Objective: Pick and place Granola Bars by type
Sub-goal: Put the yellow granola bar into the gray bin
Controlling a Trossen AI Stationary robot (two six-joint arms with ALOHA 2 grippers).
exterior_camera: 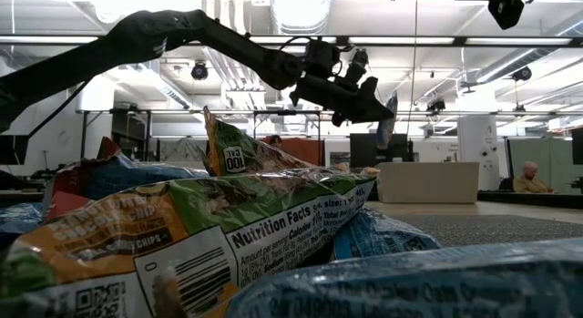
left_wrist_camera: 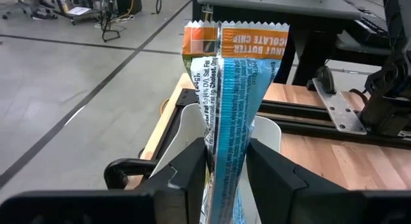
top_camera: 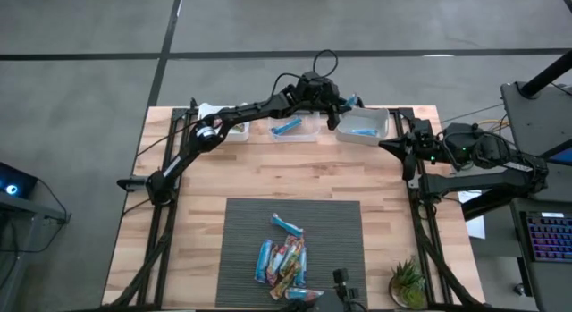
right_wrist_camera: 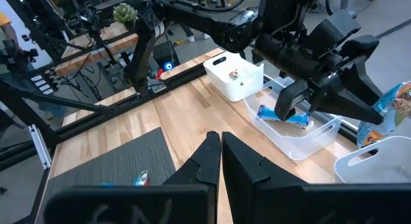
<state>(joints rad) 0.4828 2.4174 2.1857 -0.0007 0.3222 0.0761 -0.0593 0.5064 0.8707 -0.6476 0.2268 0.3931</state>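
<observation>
The left gripper (left_wrist_camera: 226, 163), jaws pinching a blue-and-orange granola bar (left_wrist_camera: 231, 102) upright over the far-right bin (top_camera: 365, 127), seems ready to drop it there, while the closed right gripper (right_wrist_camera: 215, 150) waits aside.

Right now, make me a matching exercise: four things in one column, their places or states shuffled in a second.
Things
1. left tool
2. right tool
3. bar pile
4. plant

Places or states
A. on the dark mat
B. shut and empty, at the table edge by the right arm's base
C. over the bins, a bar upright between its fingers
D. in a table corner beside the mat, on the right arm's side

Pairs: 1-C, 2-B, 3-A, 4-D
</observation>
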